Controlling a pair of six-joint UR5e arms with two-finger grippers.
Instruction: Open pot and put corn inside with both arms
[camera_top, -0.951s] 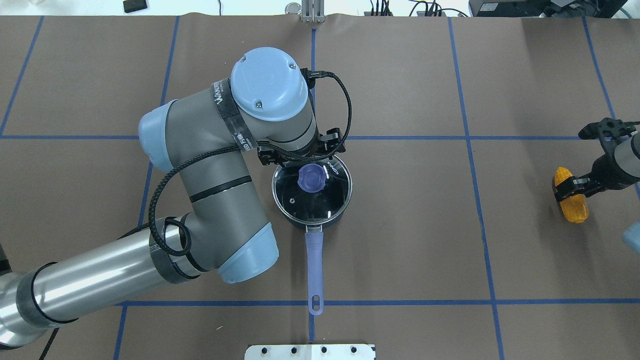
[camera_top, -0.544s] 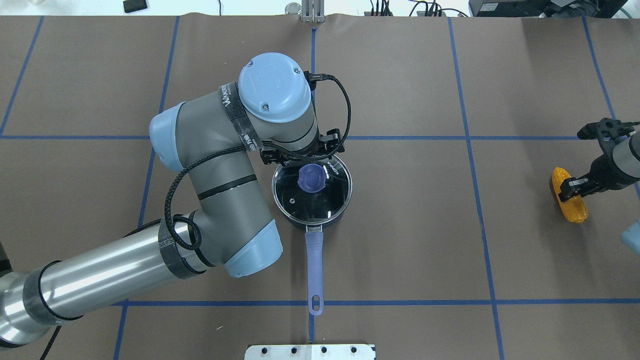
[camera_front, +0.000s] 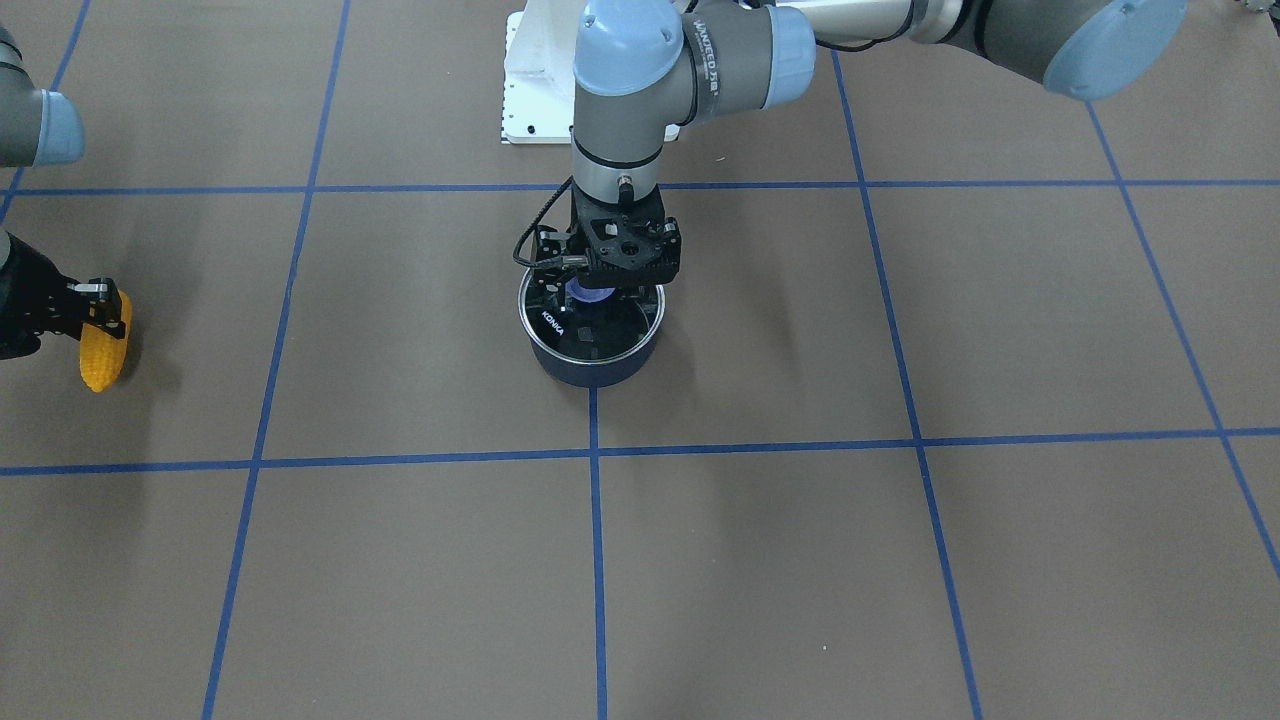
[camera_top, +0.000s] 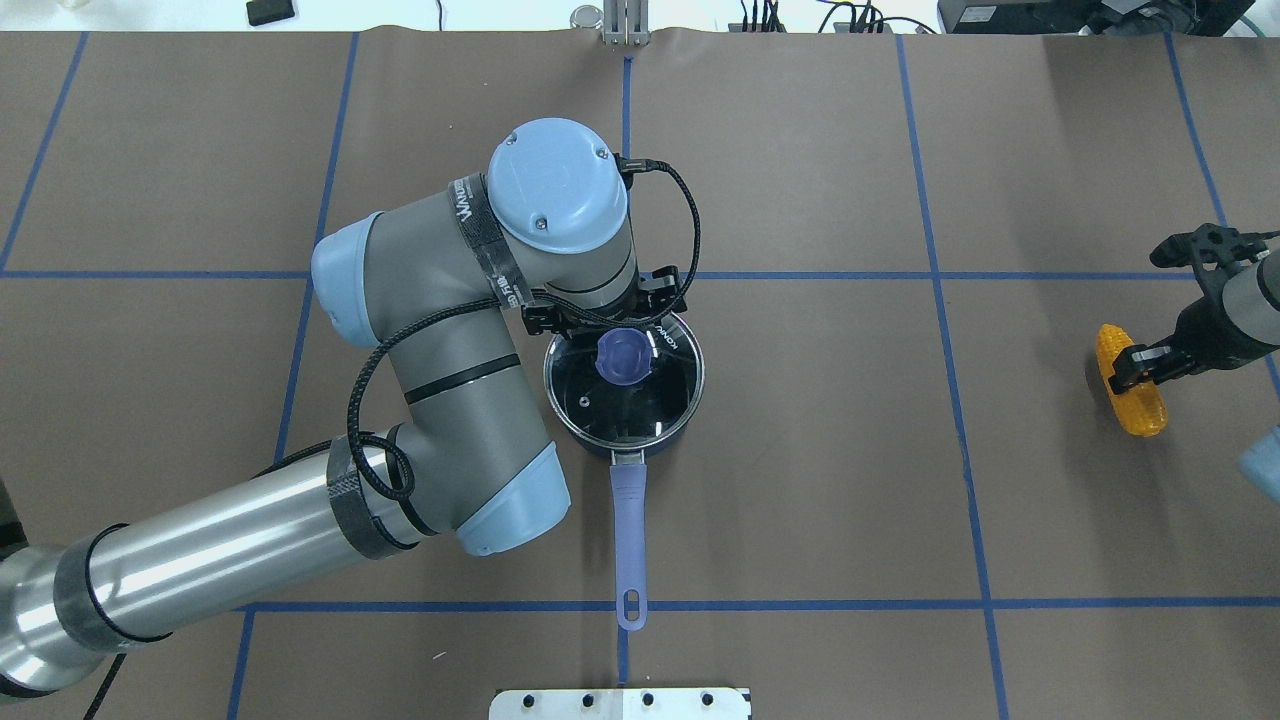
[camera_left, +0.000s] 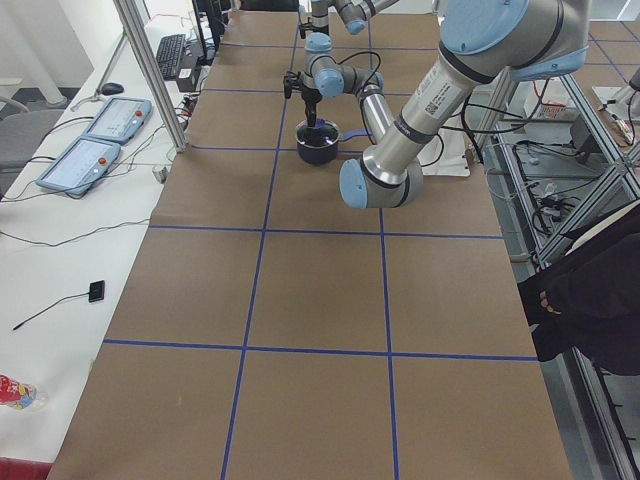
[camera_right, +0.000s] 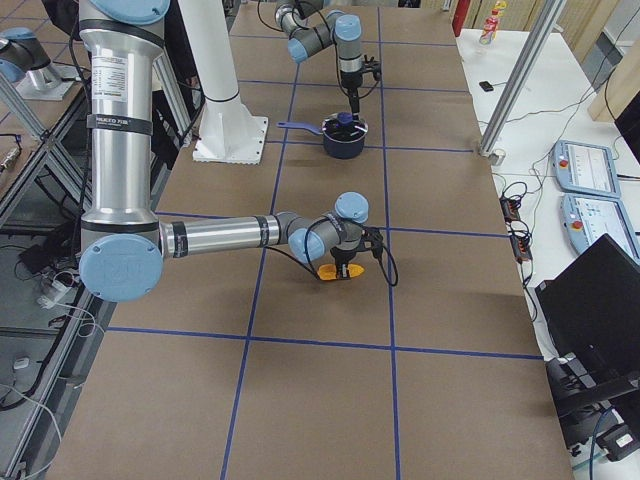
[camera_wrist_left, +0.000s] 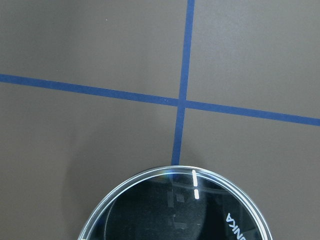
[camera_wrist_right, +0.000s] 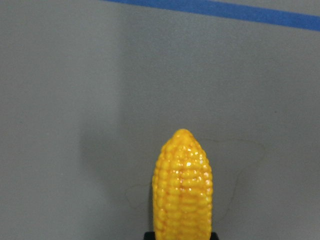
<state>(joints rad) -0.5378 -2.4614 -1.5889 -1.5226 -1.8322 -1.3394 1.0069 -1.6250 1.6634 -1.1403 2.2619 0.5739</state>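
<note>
Directly above the pot (camera_front: 590, 372), the left gripper (camera_front: 598, 288) hangs over the blue knob (camera_top: 622, 357) of the glass lid (camera_top: 620, 405), which sits flat on the pot's rim. Its jaws are wide apart.

The step in hand looks to be taking off the lid. To do it well, the fingers should settle on either side of the knob, centred, and close firmly. The lift should go straight up, so the lid neither drags the pot nor catches its rim.

Well apart from the pot, on the robot's right, the right gripper (camera_top: 1135, 362) is clamped across the corn (camera_top: 1138, 405). Whether the corn touches the table I cannot tell. It should approach the pot only once the lid is clear.
</note>
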